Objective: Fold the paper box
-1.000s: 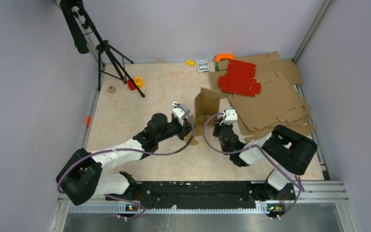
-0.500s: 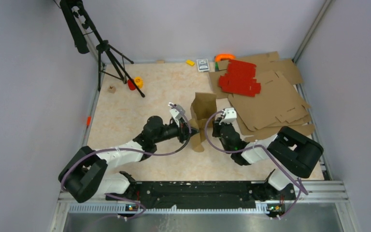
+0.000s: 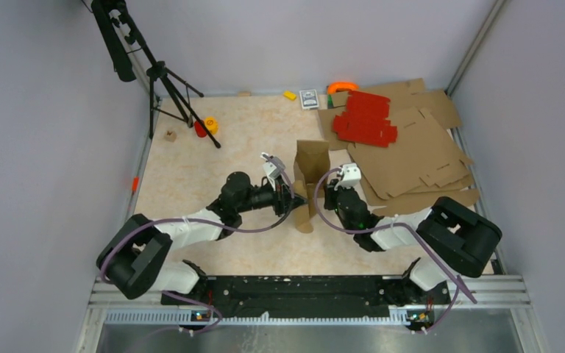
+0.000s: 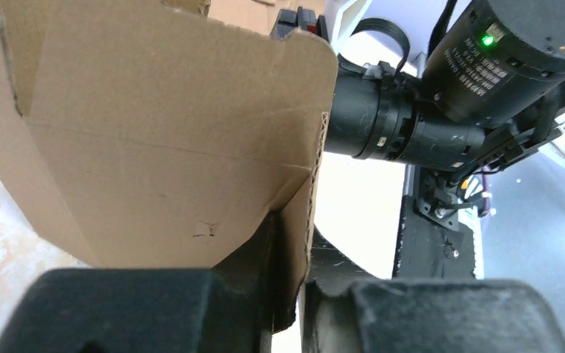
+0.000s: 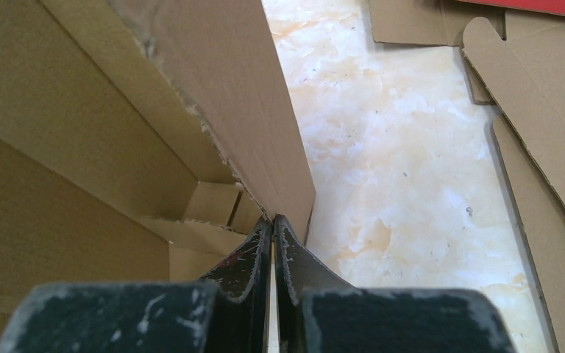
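The table (image 3: 206, 158) carries flat brown cardboard sheets (image 3: 412, 158) at its far right, with red sheets (image 3: 365, 118) on top. Left of that pile, mid-table, the paper box (image 3: 313, 163) stands partly raised. The left claw (image 4: 294, 290) pinches a box flap from the left. The right claw (image 5: 274, 228) is closed, its tips touching a box wall.

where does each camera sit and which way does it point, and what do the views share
top external: above and behind the bases, looking down on the table; both arms show.
left wrist: on the left arm, looking along the left tool clamped on the paper box, toward the right arm.
right wrist: looking along the shut right tool at the box wall and flat cardboard sheets.
shared: all show the paper box.
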You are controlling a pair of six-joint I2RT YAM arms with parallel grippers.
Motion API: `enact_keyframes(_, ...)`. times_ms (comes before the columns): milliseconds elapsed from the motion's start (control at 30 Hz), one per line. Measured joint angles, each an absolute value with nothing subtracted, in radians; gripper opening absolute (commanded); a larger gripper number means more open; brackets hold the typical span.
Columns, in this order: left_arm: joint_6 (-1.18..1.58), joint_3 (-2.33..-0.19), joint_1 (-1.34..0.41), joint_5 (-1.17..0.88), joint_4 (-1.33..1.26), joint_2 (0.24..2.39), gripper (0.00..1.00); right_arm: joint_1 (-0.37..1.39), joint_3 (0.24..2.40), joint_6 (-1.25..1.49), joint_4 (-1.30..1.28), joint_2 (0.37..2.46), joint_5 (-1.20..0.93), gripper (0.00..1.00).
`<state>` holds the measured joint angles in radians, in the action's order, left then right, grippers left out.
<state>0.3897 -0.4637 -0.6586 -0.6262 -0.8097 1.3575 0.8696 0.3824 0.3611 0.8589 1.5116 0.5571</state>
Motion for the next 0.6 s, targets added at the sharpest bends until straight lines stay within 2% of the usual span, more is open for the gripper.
enact_keyframes(100, 0.349, -0.500, -0.670, -0.605, -0.677, 1.327, 0.33, 0.870, 0.380, 0.359, 0.842, 1.499, 0.555, 0.00)
enact_keyframes(200, 0.305, -0.531, -0.673, -0.561, -0.504, 1.263, 0.38, 0.870, 0.379, 0.351, 0.828, 1.491, 0.554, 0.00)
enact_keyframes(467, 0.273, -0.555, -0.667, -0.409, -0.224, 1.139, 0.38, 0.870, 0.379, 0.318, 0.818, 1.487, 0.550, 0.00)
enact_keyframes(600, 0.271, -0.555, -0.658, -0.368, -0.178, 1.134, 0.26, 0.870, 0.381, 0.297, 0.796, 1.475, 0.539, 0.02)
